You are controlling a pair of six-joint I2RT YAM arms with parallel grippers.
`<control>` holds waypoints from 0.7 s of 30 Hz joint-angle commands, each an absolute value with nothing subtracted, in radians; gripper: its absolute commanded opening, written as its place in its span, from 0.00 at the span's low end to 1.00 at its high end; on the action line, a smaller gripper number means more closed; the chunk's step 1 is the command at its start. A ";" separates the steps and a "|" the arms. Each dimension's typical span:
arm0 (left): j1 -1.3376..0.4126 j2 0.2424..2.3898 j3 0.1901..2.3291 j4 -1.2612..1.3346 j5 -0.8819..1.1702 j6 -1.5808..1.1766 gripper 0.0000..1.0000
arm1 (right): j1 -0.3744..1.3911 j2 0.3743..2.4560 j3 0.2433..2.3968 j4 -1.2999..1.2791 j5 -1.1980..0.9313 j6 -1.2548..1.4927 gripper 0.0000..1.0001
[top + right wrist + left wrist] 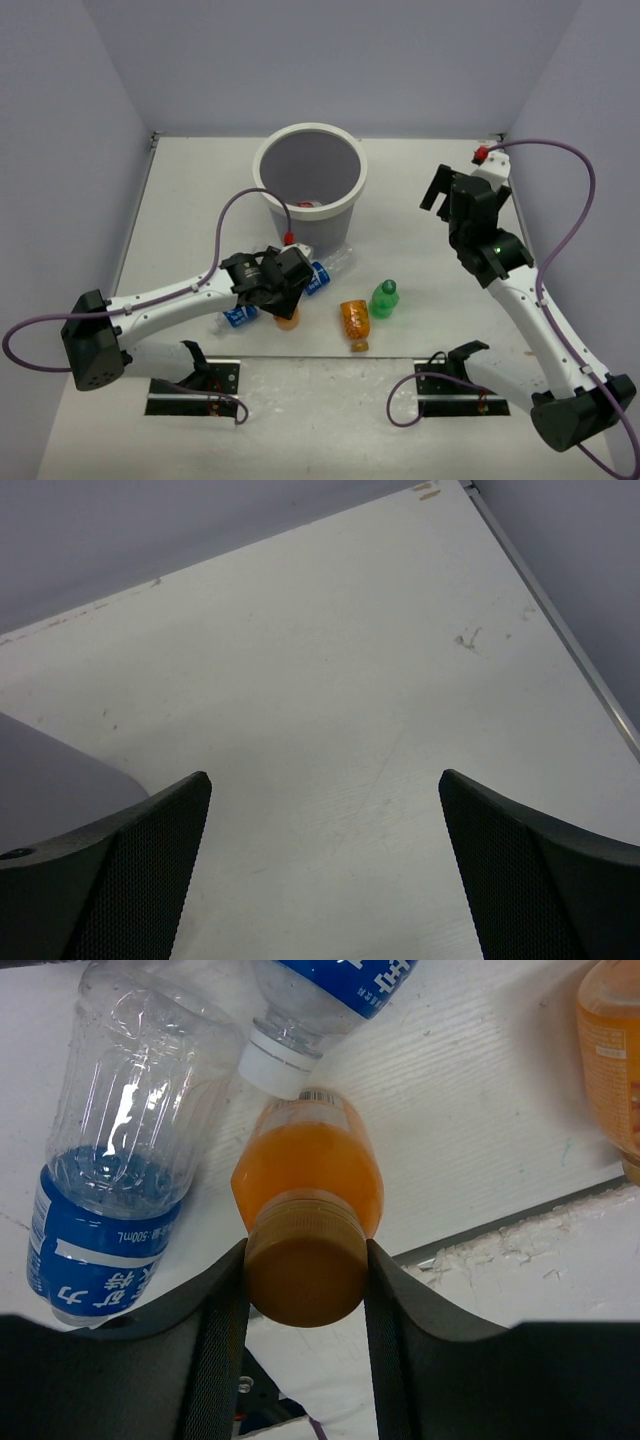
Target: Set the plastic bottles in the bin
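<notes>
1. The left gripper [303,1257] is clamped on an orange bottle [310,1175]. Its two dark fingers [225,1340] press on either side of the brown cap, which fills the gap between them.
2. That bottle points down from the claw, cap at the top. Its place along the table [190,200] is close to the near edge and left of the middle. I cannot tell whether it rests on the surface or is just off it.
3. Just to its left lies a clear bottle [240,316] on its side, its blue label at the nearer end.
4. On the far right of the held bottle lies another blue-labelled clear bottle [318,277]. Its white cap is right up against the orange bottle's far end.
5. A second orange bottle [354,320] lies to the right of the held one, apart from it and near the table's near edge. A green bottle [384,299] is just beside it on its right, a little farther back.
6. The bin [320,228] stands upright at the far middle of the table, behind the cluster of bottles, with its mouth open. Something red and white lies on its floor, too small to make out.
7. The right gripper [325,780] hangs over the far right part of the table, to the right of the bin and well apart from every bottle. Its fingers are spread wide, with nothing between them and only bare tabletop below.
</notes>
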State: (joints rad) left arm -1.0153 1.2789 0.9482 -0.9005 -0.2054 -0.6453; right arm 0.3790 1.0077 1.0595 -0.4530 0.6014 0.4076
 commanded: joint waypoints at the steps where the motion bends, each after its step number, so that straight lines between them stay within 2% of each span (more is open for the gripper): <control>1: -1.026 1.281 0.992 -0.905 -0.221 -0.649 0.22 | 0.377 1.008 1.058 -0.448 0.627 0.416 0.99; 4: -1.038 1.278 1.009 -0.908 -0.207 -0.639 0.01 | 0.377 1.002 1.058 -0.460 0.613 0.421 0.99; 9: -1.061 1.210 1.081 -0.852 -0.184 -0.603 0.00 | 0.377 0.954 0.990 -0.482 0.574 0.479 0.99; 15: -1.069 1.060 1.190 -0.640 -0.062 -0.525 0.00 | 0.377 0.831 0.891 -0.487 0.467 0.474 0.99; 18: -1.068 1.032 1.265 -0.577 -0.023 -0.508 0.00 | 0.377 0.733 0.844 -0.435 0.263 0.440 0.99; 21: -1.068 1.020 1.313 -0.532 -0.093 -0.517 0.00 | 0.377 0.637 0.763 -0.335 0.090 0.425 0.99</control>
